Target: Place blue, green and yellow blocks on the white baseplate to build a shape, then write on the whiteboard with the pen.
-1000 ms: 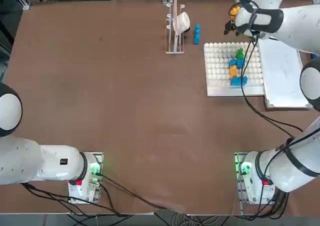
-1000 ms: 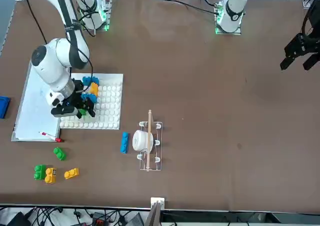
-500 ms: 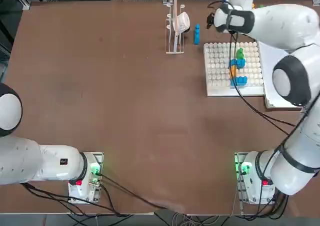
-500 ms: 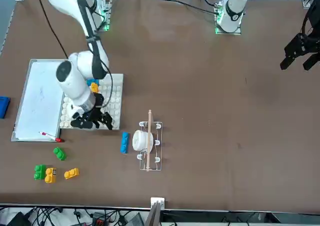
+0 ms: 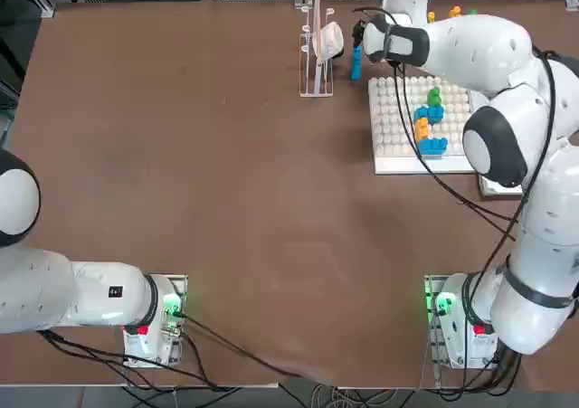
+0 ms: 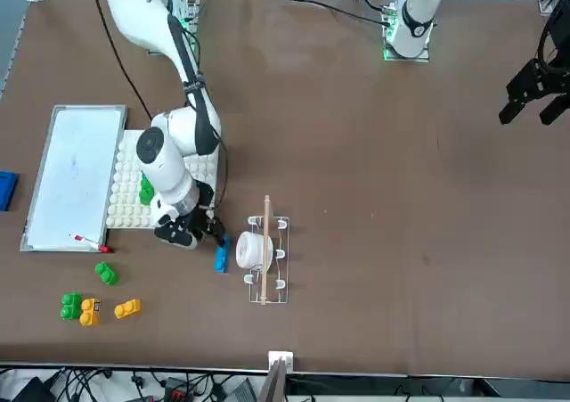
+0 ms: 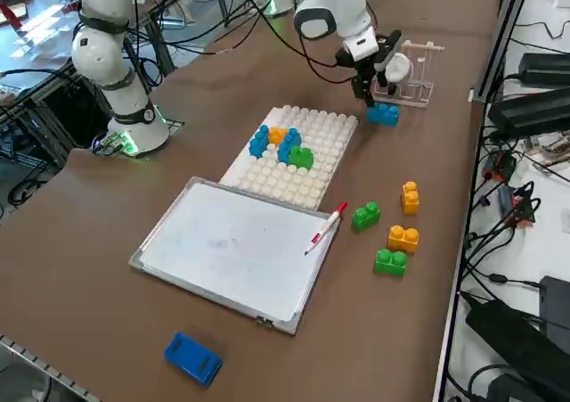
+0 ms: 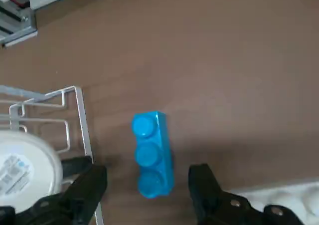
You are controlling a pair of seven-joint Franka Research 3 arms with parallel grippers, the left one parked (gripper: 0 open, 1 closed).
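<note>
Showing in wrist view alone: open right tool (image 8: 148, 177) astride blue block (image 8: 153, 154).

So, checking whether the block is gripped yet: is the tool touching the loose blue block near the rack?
Apart: the wrist view shows bare tabletop between the blue block and each finger of the tool.

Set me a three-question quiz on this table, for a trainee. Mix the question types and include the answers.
1. Which loose block is the right gripper poised over, fingers open?
(a) the blue block
(b) a green one
(c) a yellow one

2. True or false: the pen lies across an edge of the whiteboard.

3. Fill in the number: ___ green blocks lie off the baseplate.

Key: 1 a; 2 true; 3 two.
</note>
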